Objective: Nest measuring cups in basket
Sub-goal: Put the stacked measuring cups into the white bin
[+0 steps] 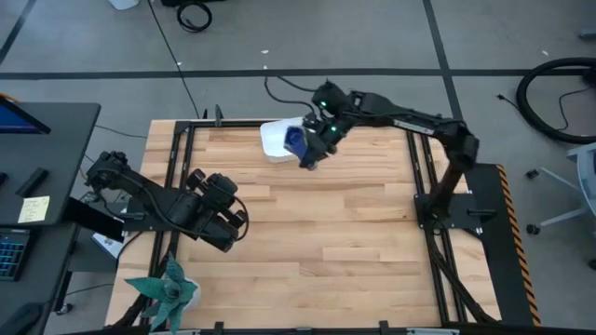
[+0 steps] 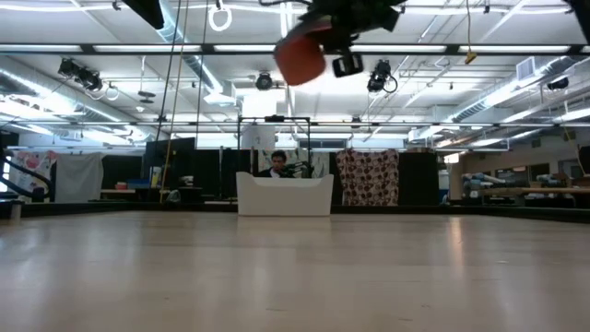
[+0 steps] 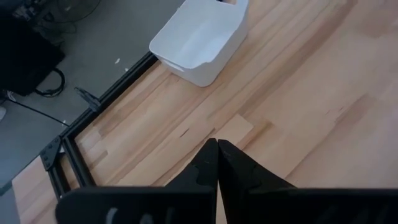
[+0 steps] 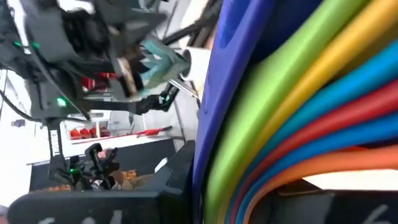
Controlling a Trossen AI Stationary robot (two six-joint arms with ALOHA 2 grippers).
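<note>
Where the wooden worktop comes nearest, its boards lie bare, and at its left side the left arm waits raised with its left claw pressed together, the two dark fingers meeting at their tips. Farther across, toward the far edge, sits the white basket, upright on the wood, with the right arm reaching in over it from the right side. The right claw hangs in the air just beside and partly over the basket's right end, pinching a stack of measuring cups well above the worktop; from table height the red underside of the stack shows high over the basket. Up close the nested rims run dark blue, green, yellow, light blue, red and orange. Beyond the basket a person sits in the room.
</note>
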